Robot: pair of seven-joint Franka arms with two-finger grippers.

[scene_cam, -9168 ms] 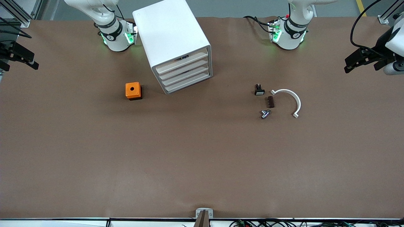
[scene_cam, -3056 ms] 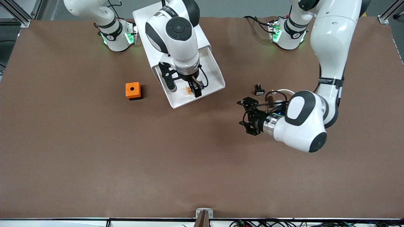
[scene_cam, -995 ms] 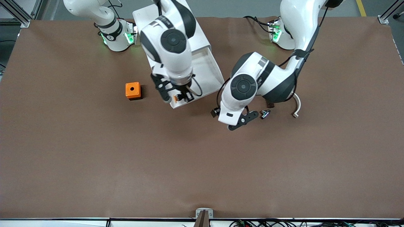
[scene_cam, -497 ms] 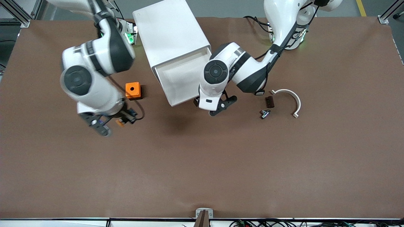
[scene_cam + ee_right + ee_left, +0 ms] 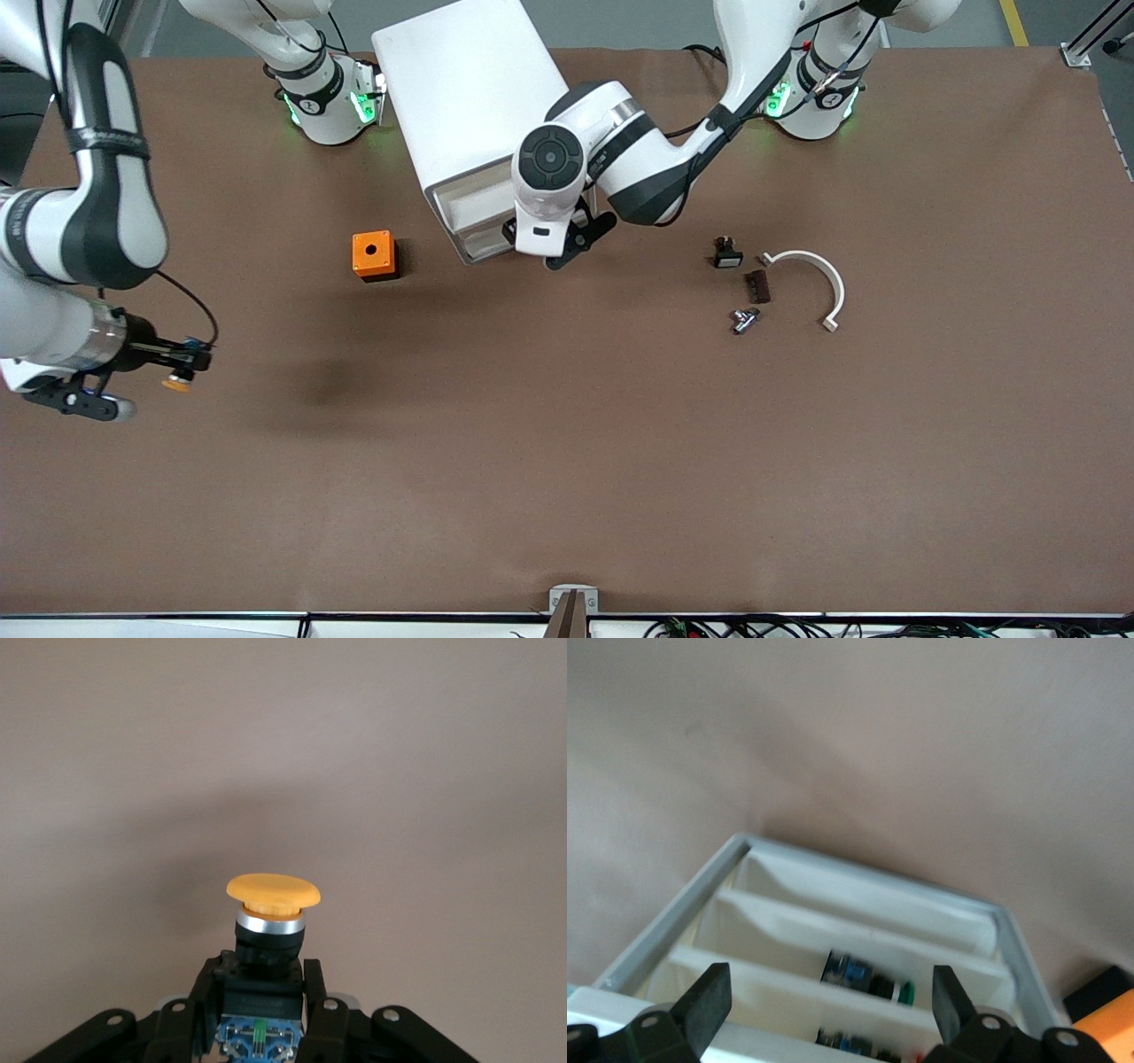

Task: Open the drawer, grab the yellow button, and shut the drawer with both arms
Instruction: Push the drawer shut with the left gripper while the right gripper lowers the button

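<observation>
Right gripper point(image 5: 182, 370) is clamped on the small push button with round orange cap and black body point(image 5: 270, 921), cap pointing away from the wrist. It hangs over bare brown table cover point(image 5: 567, 461) at the right arm's end, close to the table's edge there; the right arm is cut off by the frame edge.

Left gripper point(image 5: 560, 246) is at the front of the big white boxy drawer cabinet point(image 5: 474, 106), fingers point(image 5: 709, 1001) spread apart, nothing between them. Left wrist view looks down the stacked drawer fronts; small dark parts with blue and green bits point(image 5: 864, 974) sit in the lower drawers.

The shallow white top drawer point(image 5: 474, 206) sticks out only slightly from the cabinet face. Its end toward the left arm is hidden under the left wrist, so I can't tell whether the gripper touches it.

Lots of open room: the whole half of the table nearer the front camera is bare cover. Orange cube with a round hole point(image 5: 374, 255) sits beside the cabinet toward the right arm's end, apart from it.

Toward the left arm's end, a loose cluster, well apart from the cabinet:
- small black-and-white part point(image 5: 727, 253)
- dark brown ribbed block point(image 5: 757, 286)
- small metal fitting point(image 5: 744, 320)
- white curved half-ring bracket point(image 5: 815, 282)

The cover is matte and faintly creased.
</observation>
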